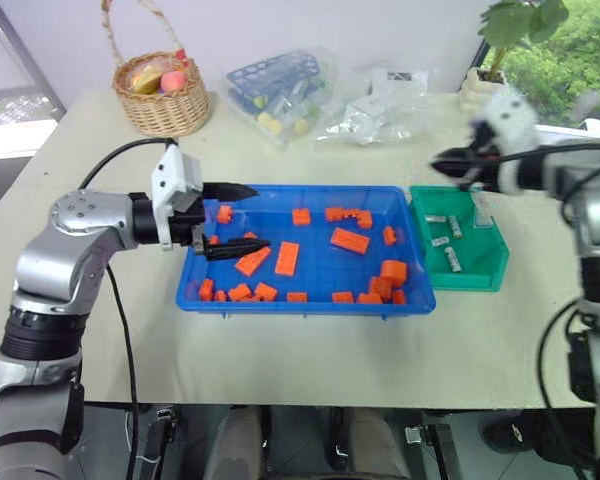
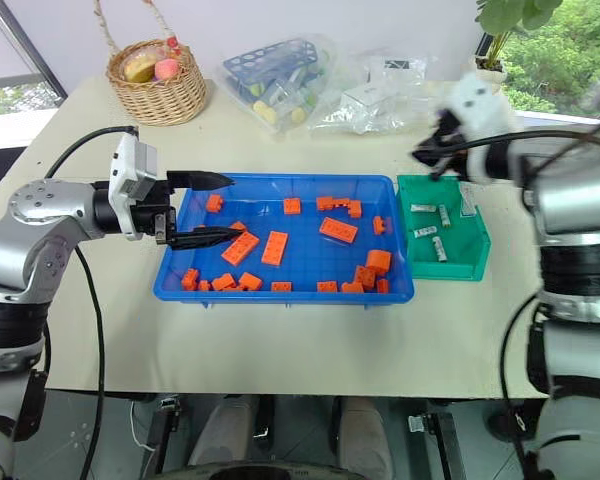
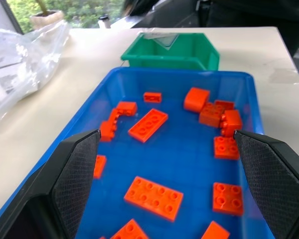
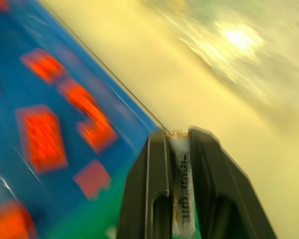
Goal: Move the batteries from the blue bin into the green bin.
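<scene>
The blue bin lies mid-table and holds several orange bricks. My left gripper hovers open over its left end, nothing between its fingers. Against the blue bin's right side stands the green bin, with four batteries on its floor. My right gripper is raised above the green bin's far left corner. In the right wrist view it is shut on a silver battery clamped between both fingers.
A wicker basket with fruit stands at the table's back left. Behind the bins lie a blue lattice rack in clear plastic and more plastic bags. A potted plant is at the back right.
</scene>
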{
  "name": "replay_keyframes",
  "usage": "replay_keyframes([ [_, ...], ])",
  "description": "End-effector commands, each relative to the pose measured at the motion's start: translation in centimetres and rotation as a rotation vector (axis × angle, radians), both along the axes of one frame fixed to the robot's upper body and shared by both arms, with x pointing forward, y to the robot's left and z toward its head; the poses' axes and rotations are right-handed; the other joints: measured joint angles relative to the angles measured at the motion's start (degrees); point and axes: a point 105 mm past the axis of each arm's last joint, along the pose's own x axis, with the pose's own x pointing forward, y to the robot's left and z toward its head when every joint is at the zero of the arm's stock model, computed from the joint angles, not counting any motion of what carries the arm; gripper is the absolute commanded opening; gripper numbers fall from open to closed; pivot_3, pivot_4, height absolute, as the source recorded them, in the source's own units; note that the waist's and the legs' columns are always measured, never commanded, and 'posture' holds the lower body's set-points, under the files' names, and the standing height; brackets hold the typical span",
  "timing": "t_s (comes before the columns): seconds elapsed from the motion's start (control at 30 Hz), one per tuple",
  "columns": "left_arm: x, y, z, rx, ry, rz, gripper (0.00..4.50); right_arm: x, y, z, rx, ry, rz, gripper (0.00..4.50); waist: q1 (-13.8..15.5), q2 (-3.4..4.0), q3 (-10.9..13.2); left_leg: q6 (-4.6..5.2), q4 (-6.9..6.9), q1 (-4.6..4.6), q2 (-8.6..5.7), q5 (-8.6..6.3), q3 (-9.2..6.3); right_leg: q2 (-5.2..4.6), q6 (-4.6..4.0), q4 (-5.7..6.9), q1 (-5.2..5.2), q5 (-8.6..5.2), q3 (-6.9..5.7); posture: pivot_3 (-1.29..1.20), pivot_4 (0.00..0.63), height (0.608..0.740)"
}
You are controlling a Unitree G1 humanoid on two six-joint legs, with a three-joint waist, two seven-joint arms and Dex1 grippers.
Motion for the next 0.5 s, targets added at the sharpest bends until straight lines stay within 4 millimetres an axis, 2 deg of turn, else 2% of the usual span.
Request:
replay_keyframes([
  [0.03,0.2,-0.5,1.2,-0.002,-0.055,-0.032,4.5,-1.6,0.2,-0.5,0.02,0.014,0.006,0.01,-0.35,0.0,0.0,0.0,0.01,0.03,0.01,0.0,0.0,0.01,0.0,0.02,0.01,0.0,0.0,0.0,0.15,0.736],
  [0.1,0.5,-0.7,1.3,-0.002,-0.06,-0.038,4.5,-1.9,0.2,-1.5,0.023,0.031,-0.008,0.01,-0.78,0.02,0.01,0.0,0.01,0.05,0.03,0.0,0.02,0.03,0.0,0.03,0.0,0.0,0.02,0.0,0.15,0.736],
  [0.17,0.7,-1.0,1.4,-0.01,-0.062,-0.048,4.5,-1.9,-0.1,-2.3,0.049,0.047,-0.048,1.04,-1.12,0.08,0.0,0.0,0.02,0.06,0.03,0.0,0.02,0.04,0.0,0.06,-0.01,0.0,0.03,0.0,0.15,0.736],
  [0.27,0.9,-1.3,1.5,-0.014,-0.066,-0.057,4.5,-1.9,-0.2,-3.1,0.035,0.043,-0.071,2.24,-1.25,0.07,0.0,0.0,0.01,0.04,0.03,0.0,0.0,0.04,0.0,0.06,-0.01,0.0,0.03,0.0,0.15,0.736],
  [0.3,1.0,-1.3,1.5,-0.014,-0.066,-0.057,4.5,-2.0,-0.3,-3.2,0.028,0.042,-0.07,2.84,-1.25,0.07,0.0,0.0,0.01,0.03,0.02,0.0,0.0,0.04,0.0,0.06,-0.01,0.0,0.03,0.0,0.15,0.736],
  [0.43,1.1,-1.0,1.4,-0.01,-0.067,-0.049,4.5,-2.6,-0.9,-2.9,0.012,0.04,-0.045,2.84,-1.21,0.07,0.0,0.0,0.02,0.02,0.02,0.0,0.0,0.04,0.01,0.04,-0.01,0.0,0.03,0.0,0.15,0.736],
  [0.5,1.2,-0.4,1.5,-0.005,-0.069,-0.026,4.5,-3.7,-1.0,-2.9,-0.017,0.043,0.042,2.84,-0.94,0.07,0.0,0.0,0.03,0.01,0.01,0.0,-0.01,0.03,0.01,0.04,-0.01,0.0,0.03,0.0,0.15,0.736],
])
